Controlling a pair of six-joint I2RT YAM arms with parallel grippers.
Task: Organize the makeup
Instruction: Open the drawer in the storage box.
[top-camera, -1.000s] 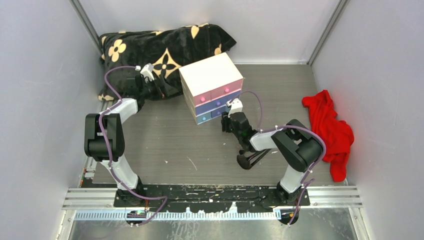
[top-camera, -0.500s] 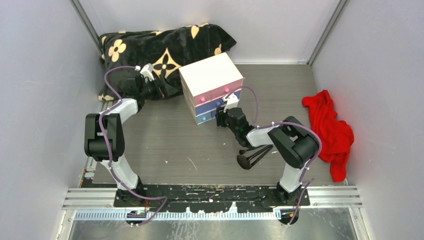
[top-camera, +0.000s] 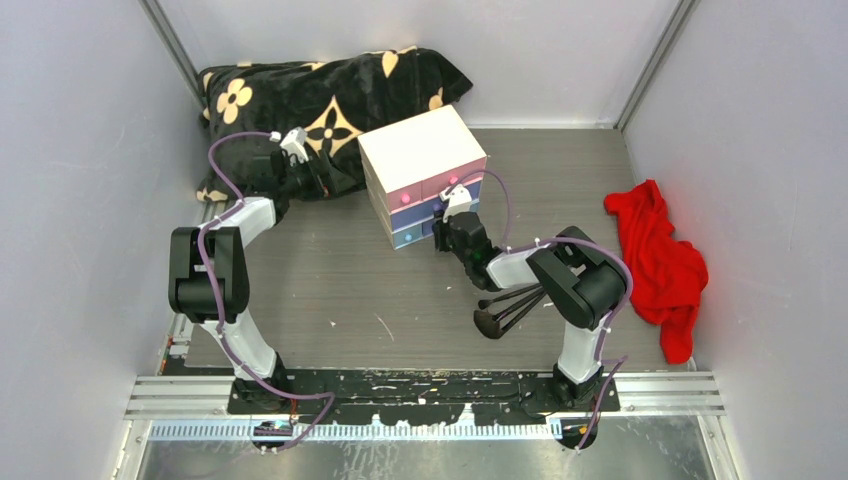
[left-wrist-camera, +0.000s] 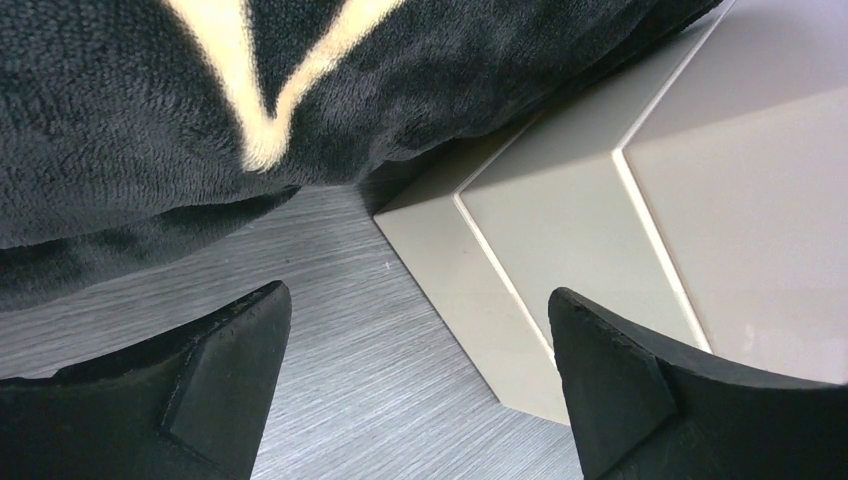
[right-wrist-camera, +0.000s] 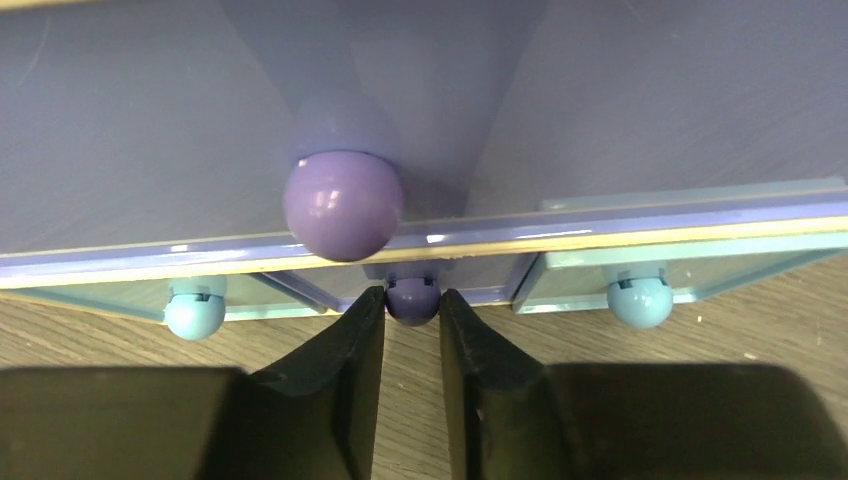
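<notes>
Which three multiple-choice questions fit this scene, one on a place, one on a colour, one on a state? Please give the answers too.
1. Where do the brushes lie?
A. On the table beside the right arm
B. On top of the drawer box
C. On the red cloth

2. What colour is the small knob between the right hand's fingertips?
A. Yellow
B. Purple
C. Black

3. How is the left hand?
A. Shut on a brush
B. Shut on the blanket
C. Open, holding nothing

1 A: the top view shows them there.
2 B: the right wrist view shows it purple.
3 C: its fingers stand wide apart, nothing between.
</notes>
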